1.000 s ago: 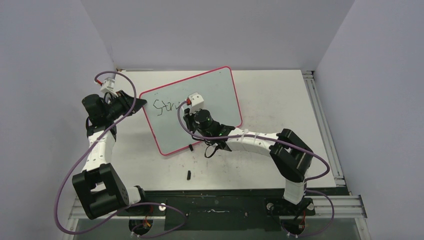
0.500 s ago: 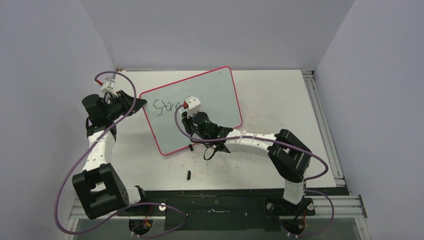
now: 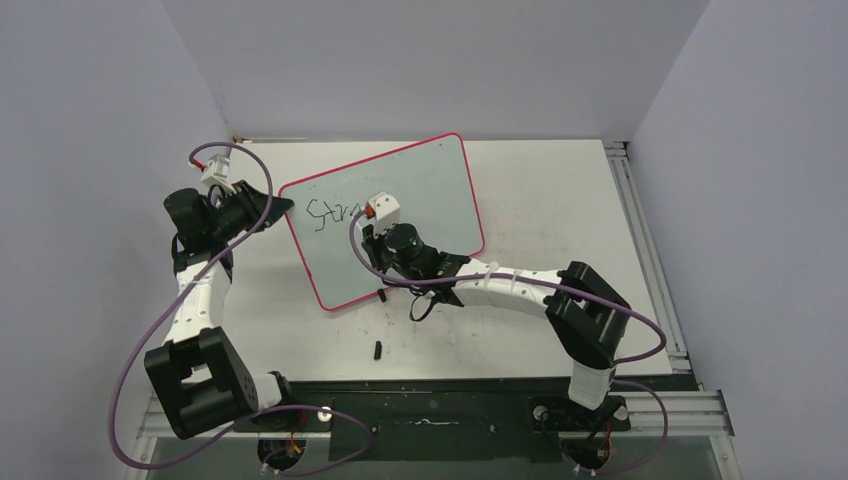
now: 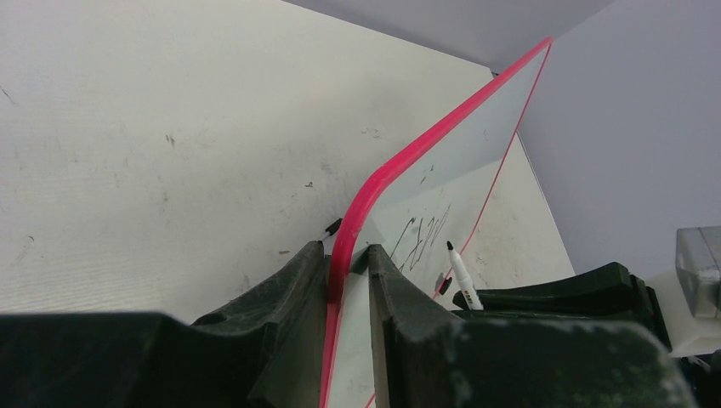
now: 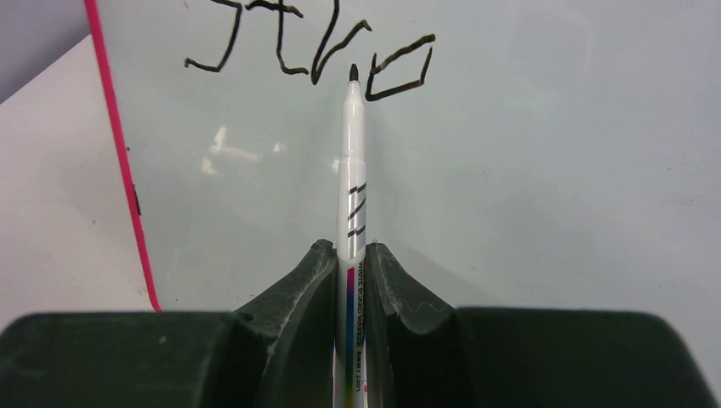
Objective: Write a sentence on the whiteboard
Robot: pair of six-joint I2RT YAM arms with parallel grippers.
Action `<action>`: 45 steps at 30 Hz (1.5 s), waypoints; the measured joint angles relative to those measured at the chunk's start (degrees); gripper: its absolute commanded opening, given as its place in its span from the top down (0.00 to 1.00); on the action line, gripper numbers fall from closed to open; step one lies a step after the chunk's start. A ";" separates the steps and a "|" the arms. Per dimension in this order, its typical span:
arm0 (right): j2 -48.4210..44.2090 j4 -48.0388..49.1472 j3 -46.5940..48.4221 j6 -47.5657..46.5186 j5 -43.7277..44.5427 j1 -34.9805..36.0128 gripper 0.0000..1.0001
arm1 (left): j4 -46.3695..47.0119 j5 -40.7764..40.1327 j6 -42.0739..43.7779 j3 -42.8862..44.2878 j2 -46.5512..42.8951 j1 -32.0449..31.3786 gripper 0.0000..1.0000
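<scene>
From above: the large pale glossy whiteboard with its thin pink-red rim (image 3: 440,190) lies askew on the scuffed white table (image 3: 560,200), towards the far-left corner. The left claw (image 3: 278,206) sits at the board's left corner. The right claw (image 3: 370,238) hangs over the board's middle. The thin black handwritten sentence (image 3: 333,213) reads only "Stro", so I'd say most of the job lies ahead. A small black cap (image 3: 378,349) lies alone towards the table's near edge. This view hides the pen tip completely under the wrist.

Left wrist now: the left claw (image 4: 344,255) is pinching the pink rim between its two fingers, which the overhead can't confirm. Beyond it a slim white marker (image 4: 462,276) leans over the writing. If that pinch slips, the whiteboard could pivot under writing pressure and the line would skew.

Right wrist: the right claw (image 5: 350,255) is pressed tight on the marker (image 5: 351,170). Its black tip sits between the "r" and the "o" of the sentence (image 5: 315,42); whether it is touching or just lifted, I can't tell. Only here are the strokes crisp.

The dangers from here:
- If the tip comes down this close, the next letter could collide with the "o".
- Too much pressure could push the marker back through the fingers.
- A low wrist could smear the fresh ink
</scene>
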 measured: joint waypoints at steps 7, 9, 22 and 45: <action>-4.46 -1.57 -0.04 -0.74 -2.86 -0.87 0.95 | -0.11 -0.02 0.02 0.00 -0.07 0.00 0.80; -5.09 -2.10 -0.02 -0.98 -4.24 -1.97 0.95 | -0.13 -0.02 0.04 0.00 -0.07 0.00 0.80; -3.39 -6.60 2.95 -2.89 -7.96 -4.44 0.95 | -0.24 -0.02 0.61 0.00 -0.07 0.00 0.80; -2.21 -6.64 3.06 -1.84 -4.57 -4.55 0.95 | -0.28 -0.02 0.66 0.00 -0.07 0.00 0.80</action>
